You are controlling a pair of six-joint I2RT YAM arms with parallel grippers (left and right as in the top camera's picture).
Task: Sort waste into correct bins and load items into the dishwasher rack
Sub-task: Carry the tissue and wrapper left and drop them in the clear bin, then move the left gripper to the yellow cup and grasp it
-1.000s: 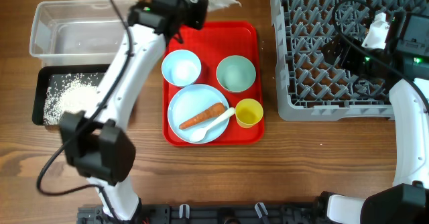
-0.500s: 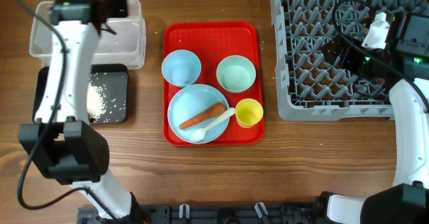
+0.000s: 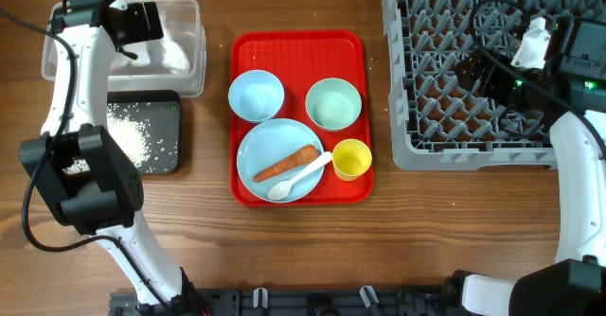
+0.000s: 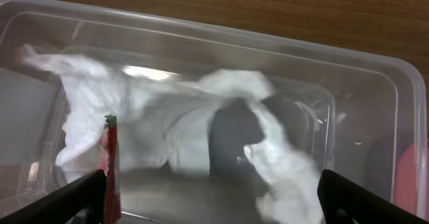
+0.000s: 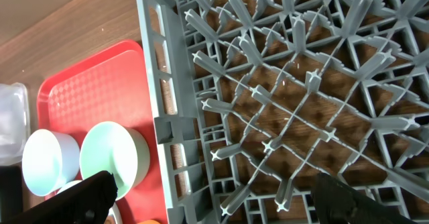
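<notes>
My left gripper (image 3: 133,23) hovers open over the clear tub (image 3: 194,18). In the left wrist view, crumpled white napkins (image 4: 201,113) and a red wrapper (image 4: 109,160) lie loose in the tub (image 4: 375,70), beyond the spread fingers of the gripper (image 4: 218,207). Loose rice (image 3: 128,136) lies in the black tray (image 3: 169,163). The light blue plate (image 3: 270,146) carries the carrot (image 3: 287,165) and white spoon (image 3: 298,176). Beside it stand the blue bowl (image 3: 256,96), mint bowl (image 3: 332,103) and yellow cup (image 3: 351,159). My right gripper (image 3: 478,70) hangs open and empty over the grey rack (image 3: 445,117).
The dishes all sit on a flat red tray (image 3: 355,46) between the bins and the rack. In the right wrist view the rack's near wall (image 5: 167,127) stands next to the tray's right edge (image 5: 87,83). Upright pegs (image 5: 268,147) fill the rack.
The left arm swung left from the red tray to above the clear tub and opened. The napkins and wrapper have dropped into the tub. The right arm has not moved.
</notes>
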